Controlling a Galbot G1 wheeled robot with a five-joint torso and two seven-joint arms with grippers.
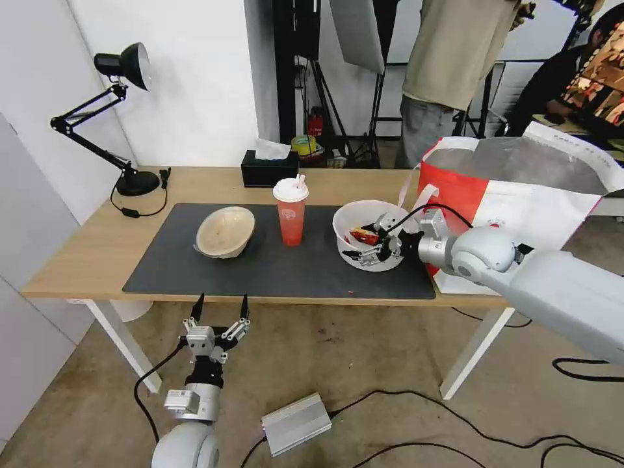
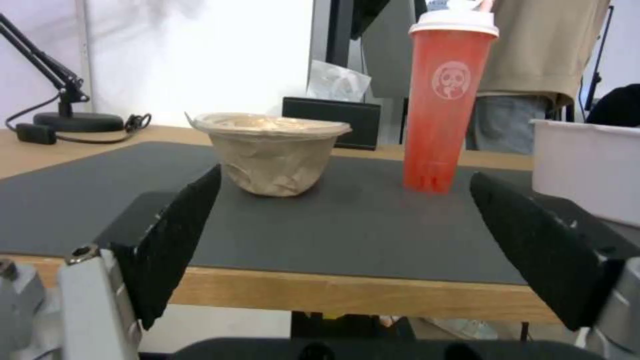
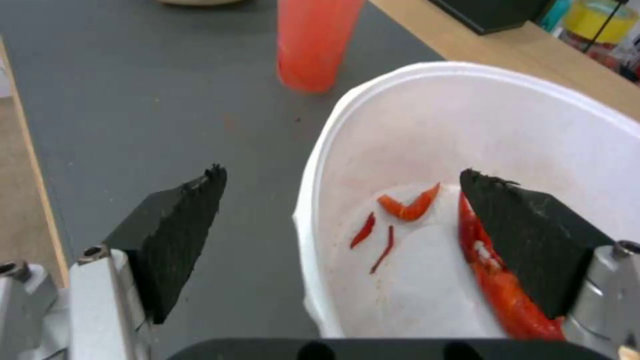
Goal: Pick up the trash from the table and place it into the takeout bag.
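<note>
Right gripper (image 1: 372, 249) jaws open astride white bowl (image 1: 364, 224) rim — left gripper (image 1: 220, 309) open below table (image 1: 78, 260) edge.

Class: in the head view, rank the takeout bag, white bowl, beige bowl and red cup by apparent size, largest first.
1. takeout bag
2. white bowl
3. beige bowl, slightly smaller than the white one
4. red cup, the narrowest, though it stands taller than either bowl

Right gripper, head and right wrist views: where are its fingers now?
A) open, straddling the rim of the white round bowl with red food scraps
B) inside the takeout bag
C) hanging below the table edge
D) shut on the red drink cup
A: the right gripper is open, one finger inside the white round bowl with red food scraps and one outside its rim.
</note>
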